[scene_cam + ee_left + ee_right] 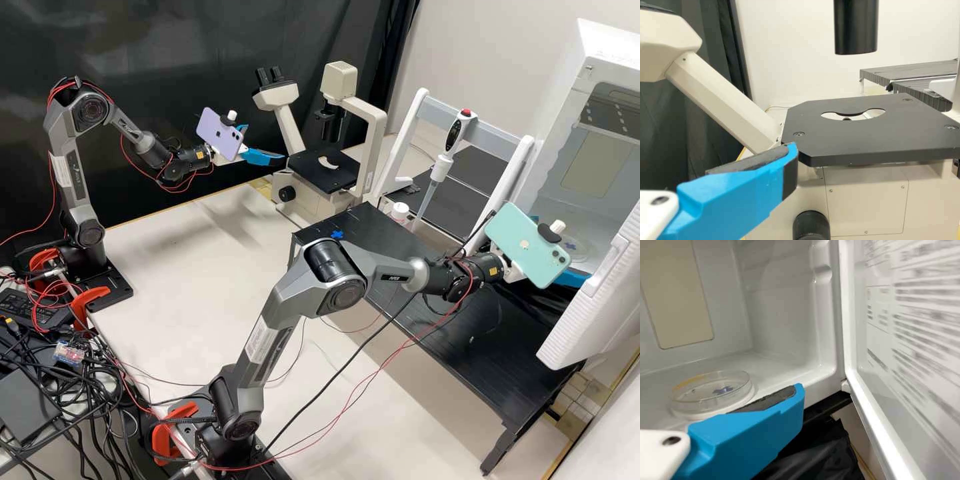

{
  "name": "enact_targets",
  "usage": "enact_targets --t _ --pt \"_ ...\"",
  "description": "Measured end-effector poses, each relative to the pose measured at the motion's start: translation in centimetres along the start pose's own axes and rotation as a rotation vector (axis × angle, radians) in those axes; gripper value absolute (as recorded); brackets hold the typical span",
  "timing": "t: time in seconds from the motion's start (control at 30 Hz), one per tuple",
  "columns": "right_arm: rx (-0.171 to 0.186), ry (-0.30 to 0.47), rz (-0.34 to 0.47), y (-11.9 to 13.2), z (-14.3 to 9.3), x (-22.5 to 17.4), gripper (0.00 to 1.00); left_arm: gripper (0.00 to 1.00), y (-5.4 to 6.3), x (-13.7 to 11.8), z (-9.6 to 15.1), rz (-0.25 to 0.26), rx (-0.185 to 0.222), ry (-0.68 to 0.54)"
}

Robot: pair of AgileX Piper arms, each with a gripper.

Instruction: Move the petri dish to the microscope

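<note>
My blue-fingered right gripper (577,276) has its jaws spread, gripping nothing, beside the clear round plastic petri dish (712,399) in the white box-shaped cabinet (785,320). I judge this step 1, the pick-up; next I need a level rim grip (tipping is my worry). Farther off, my blue-fingered left gripper (266,143), jaws parted, hangs by the cream metal microscope (308,193).
</note>
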Motion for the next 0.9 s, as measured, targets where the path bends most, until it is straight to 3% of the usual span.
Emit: enact_targets --t 0.13,0.37,0.6,0.77,0.9 --pt "0.000 -0.021 -0.034 -1.0 -0.1 1.5 1.00 1.00 0.0 0.0 0.0 0.000 0.000 0.000" --pt "-0.041 -0.046 -0.097 -2.1 0.1 3.7 1.00 1.00 0.0 0.0 0.0 0.000 0.000 0.000" --pt "-0.058 -0.062 -0.121 -2.9 0.4 4.7 1.00 1.00 0.0 0.0 0.0 0.000 0.000 0.000" --pt "-0.118 -0.065 -0.100 -2.6 0.2 4.8 1.00 1.00 0.0 0.0 0.0 0.000 0.000 0.000" --pt "-0.141 -0.077 -0.081 -2.4 0.3 4.8 1.00 1.00 0.0 0.0 0.0 0.000 0.000 0.000"
